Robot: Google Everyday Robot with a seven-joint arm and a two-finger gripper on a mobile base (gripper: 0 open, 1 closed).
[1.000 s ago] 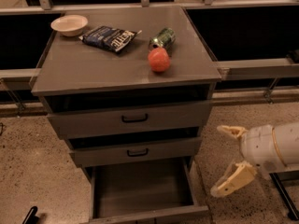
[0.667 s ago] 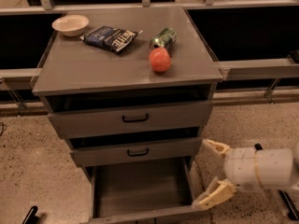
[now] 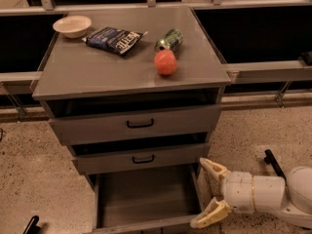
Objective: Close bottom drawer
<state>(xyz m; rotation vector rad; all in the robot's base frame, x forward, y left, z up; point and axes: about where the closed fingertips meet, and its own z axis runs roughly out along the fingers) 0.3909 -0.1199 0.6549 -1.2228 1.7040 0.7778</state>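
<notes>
The bottom drawer [image 3: 146,199] of the grey cabinet is pulled out towards me, and its deep grey box shows empty. Its front lies at the lower edge of the view [image 3: 146,225], and the handle is out of sight. My gripper [image 3: 209,194] is at the drawer's right front corner, beside the right side wall. Its two cream fingers [image 3: 212,167] are spread open and hold nothing. The middle drawer [image 3: 141,158] and the top drawer [image 3: 139,124] above are nearly shut, each with a black handle.
On the cabinet top [image 3: 87,72] lie a white bowl [image 3: 72,25], a blue chip bag [image 3: 114,39], a green can [image 3: 169,39] and a red apple [image 3: 165,62]. Speckled floor [image 3: 253,135] lies to both sides. A black object [image 3: 274,163] lies on the floor at right.
My gripper has moved left and down, from out at the right of the cabinet to the right front corner of the bottom drawer. The drawer has not visibly moved.
</notes>
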